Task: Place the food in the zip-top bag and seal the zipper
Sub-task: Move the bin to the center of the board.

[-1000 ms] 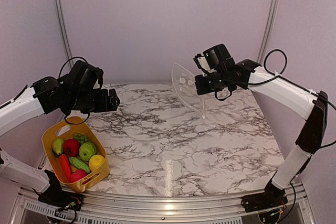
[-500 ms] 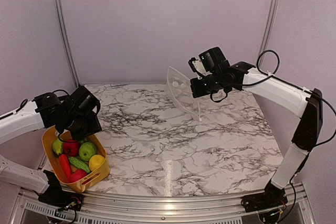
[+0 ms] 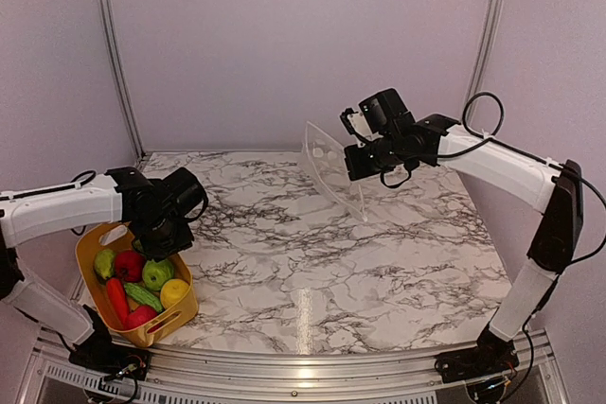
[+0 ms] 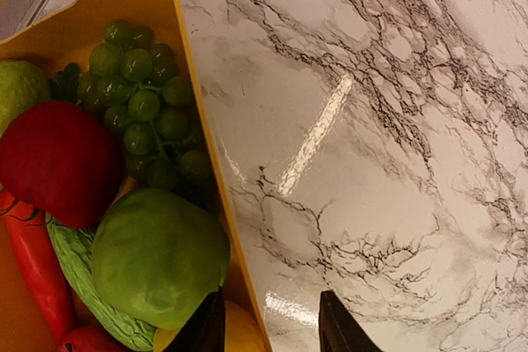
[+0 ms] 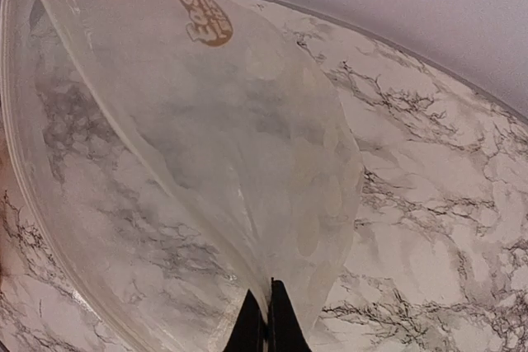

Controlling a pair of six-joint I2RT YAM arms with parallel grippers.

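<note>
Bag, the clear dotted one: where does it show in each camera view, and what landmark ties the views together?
Top external: the bag is held up right of centre, over the far side of the table.
Left wrist: not in it.
Right wrist: the bag fills the left and middle, its edge pinched in the right claw at the bottom.
Shared landmark: the marble table, seen in all three.

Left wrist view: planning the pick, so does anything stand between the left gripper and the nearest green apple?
Nothing lies over the green apple, but the yellow bin's wall runs between the fingers of the left gripper: one inside the bin, one over the table.
</note>
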